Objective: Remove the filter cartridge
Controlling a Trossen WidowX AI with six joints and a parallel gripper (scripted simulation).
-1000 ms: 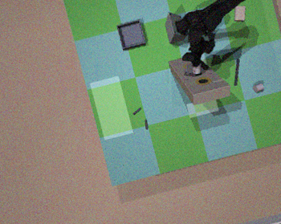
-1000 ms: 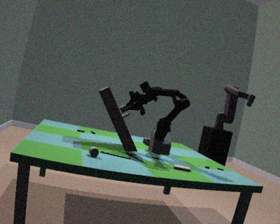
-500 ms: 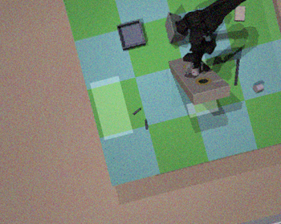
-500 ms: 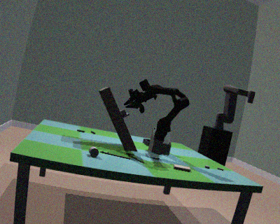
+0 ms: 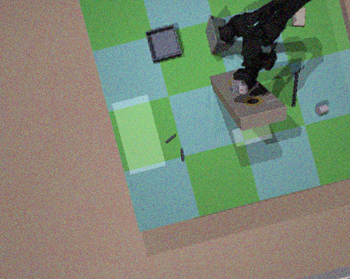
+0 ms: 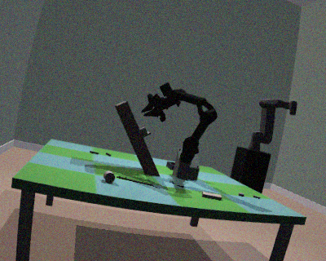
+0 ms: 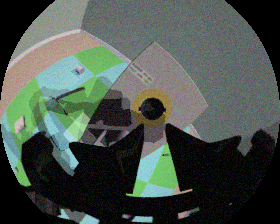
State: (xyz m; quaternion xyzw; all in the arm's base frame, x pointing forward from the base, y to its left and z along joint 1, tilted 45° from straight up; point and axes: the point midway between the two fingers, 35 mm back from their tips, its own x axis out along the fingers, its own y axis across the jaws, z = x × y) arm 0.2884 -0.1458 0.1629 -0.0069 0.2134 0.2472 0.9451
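Observation:
The service panel (image 5: 271,104) (image 6: 134,136) (image 7: 175,82) leans on the checkered table. A yellow ring (image 5: 260,100) (image 7: 135,109) surrounds a dark round centre with small notches at its sides. A small block-like part (image 6: 143,131) juts from the panel lower down. A small pale cylinder-like thing (image 5: 242,88) shows beside the gripper; I cannot tell for sure that it is the cartridge. My gripper (image 6: 145,112) (image 7: 154,126) hangs off the panel face near ring height, fingers partly open, with no held thing plainly visible. The square tray (image 5: 151,48) stands away from the panel.
A grey box-like base (image 5: 212,36) stands between tray and arm. A dark rod (image 5: 295,89), a pale cylinder (image 5: 321,108) (image 6: 108,176) and a pale block (image 5: 299,18) (image 6: 212,196) lie around the panel. Two short dark sticks (image 5: 171,138) (image 5: 182,155) lie beyond it.

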